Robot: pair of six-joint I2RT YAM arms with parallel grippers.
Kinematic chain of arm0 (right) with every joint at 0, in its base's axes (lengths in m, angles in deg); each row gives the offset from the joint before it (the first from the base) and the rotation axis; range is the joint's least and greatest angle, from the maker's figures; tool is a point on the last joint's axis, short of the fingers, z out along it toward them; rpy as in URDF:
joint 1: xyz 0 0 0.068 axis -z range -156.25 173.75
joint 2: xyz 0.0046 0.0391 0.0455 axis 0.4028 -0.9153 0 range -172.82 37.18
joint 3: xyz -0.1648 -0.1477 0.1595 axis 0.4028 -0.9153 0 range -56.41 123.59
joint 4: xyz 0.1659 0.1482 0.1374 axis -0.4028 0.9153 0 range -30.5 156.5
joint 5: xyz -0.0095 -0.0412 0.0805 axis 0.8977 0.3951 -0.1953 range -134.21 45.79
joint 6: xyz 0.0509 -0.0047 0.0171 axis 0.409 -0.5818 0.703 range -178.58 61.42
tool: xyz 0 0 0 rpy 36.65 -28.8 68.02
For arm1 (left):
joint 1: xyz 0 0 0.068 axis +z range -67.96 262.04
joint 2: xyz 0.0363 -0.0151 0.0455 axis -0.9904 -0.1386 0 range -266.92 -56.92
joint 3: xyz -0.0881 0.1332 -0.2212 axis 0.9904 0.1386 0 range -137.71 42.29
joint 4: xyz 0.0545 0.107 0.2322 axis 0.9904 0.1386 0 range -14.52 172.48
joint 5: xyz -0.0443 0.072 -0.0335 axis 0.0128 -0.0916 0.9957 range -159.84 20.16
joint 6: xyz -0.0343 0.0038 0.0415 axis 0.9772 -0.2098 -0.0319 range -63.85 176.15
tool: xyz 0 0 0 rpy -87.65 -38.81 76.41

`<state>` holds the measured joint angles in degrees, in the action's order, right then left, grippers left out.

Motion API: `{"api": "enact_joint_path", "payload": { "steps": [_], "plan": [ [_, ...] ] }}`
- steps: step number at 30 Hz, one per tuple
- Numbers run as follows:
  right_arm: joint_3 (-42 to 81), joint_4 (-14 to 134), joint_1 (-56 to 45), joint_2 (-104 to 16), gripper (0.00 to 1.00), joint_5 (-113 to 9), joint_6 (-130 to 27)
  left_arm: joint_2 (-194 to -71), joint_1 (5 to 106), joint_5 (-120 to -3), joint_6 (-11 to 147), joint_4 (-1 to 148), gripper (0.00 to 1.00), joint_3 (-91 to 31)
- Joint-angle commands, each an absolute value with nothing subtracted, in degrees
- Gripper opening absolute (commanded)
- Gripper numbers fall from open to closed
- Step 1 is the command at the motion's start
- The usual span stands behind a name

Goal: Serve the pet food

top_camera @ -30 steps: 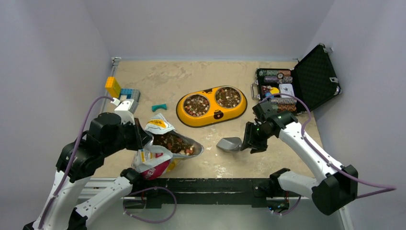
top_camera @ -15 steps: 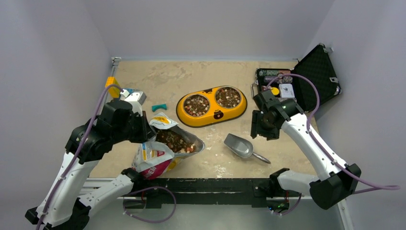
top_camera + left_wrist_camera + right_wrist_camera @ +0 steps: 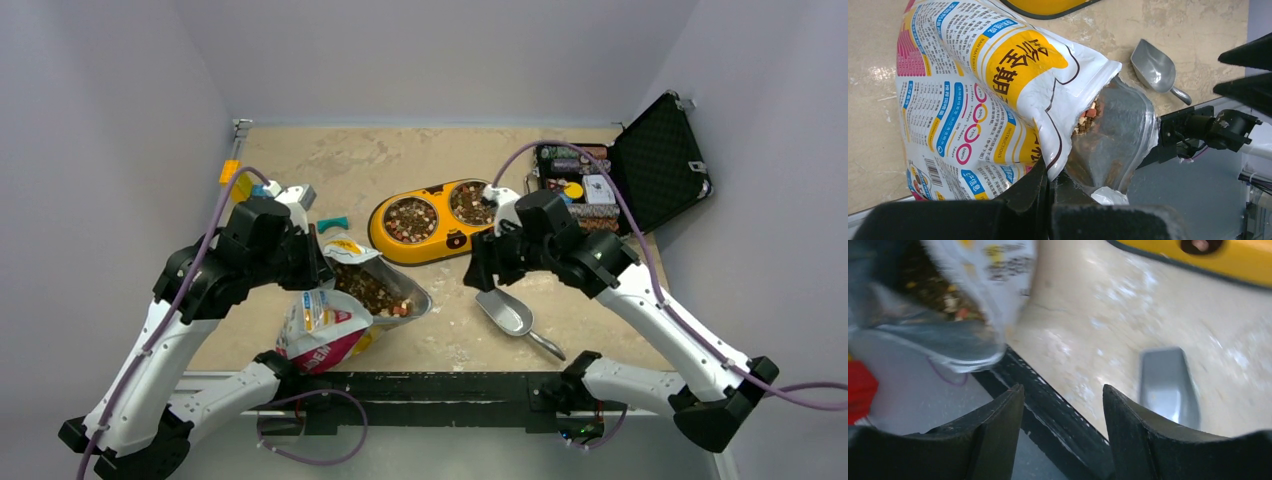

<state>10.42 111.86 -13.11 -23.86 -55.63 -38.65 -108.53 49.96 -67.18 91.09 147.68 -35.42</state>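
The pet food [image 3: 370,290] is brown kibble, showing in the open mouth of a white and yellow bag [image 3: 325,325] at the near left. More kibble fills both wells of the yellow double bowl [image 3: 440,245]. My left gripper [image 3: 312,268] is shut on the bag's top edge [image 3: 1055,162] and holds it up. The metal scoop [image 3: 505,312] lies empty on the table, also in the left wrist view [image 3: 1157,70] and right wrist view [image 3: 1168,385]. My right gripper [image 3: 478,275] is open and empty, above the table just left of the scoop.
An open black case [image 3: 655,160] with poker chips [image 3: 590,215] stands at the back right. Coloured blocks [image 3: 232,170] and a teal piece [image 3: 333,223] lie at the back left. The black rail [image 3: 430,385] runs along the near edge.
My right gripper has let go of the scoop, which now lies on the table, and has swung up and left. My left gripper has shifted the bag's edge a little to the right.
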Motion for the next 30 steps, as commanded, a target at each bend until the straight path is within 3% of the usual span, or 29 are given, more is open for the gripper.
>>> {"api": "enact_joint_path", "payload": {
  "steps": [1,10,12,18,23,26,30],
  "plan": [
    [15.4,96.6,-23.5,-26.9,0.63,-61.9,-44.6,-108.1,49.8,-64.8,91.7,143.9,0.0,-35.6],
    [32.8,96.3,-36.1,-47.4,0.6,-51.7,-44.9,-106.8,49.8,-60.9,93.0,146.8,0.0,-32.3],
    [35.2,97.4,-36.3,-49.8,0.55,-50.5,-44.1,-106.9,49.9,-60.0,93.8,146.7,0.0,-33.1],
    [33.2,96.8,-37.1,-50.9,0.51,-49.4,-47.1,-106.3,49.9,-60.5,96.1,144.5,0.0,-33.6],
    [33.4,96.9,-37.1,-52.5,0.27,-39.7,-44.9,-108.3,49.9,-57.7,96.0,144.2,0.0,-35.9],
    [33.3,95.8,-37.2,-52.7,0.03,-33.0,-44.3,-110.1,49.9,-53.3,93.8,143.9,0.0,-38.9],
    [31.8,92.3,-37.1,-50.2,0.0,-31.2,-44.7,-113.1,49.9,-49.7,91.4,144.9,0.0,-42.2]
  ]
}}
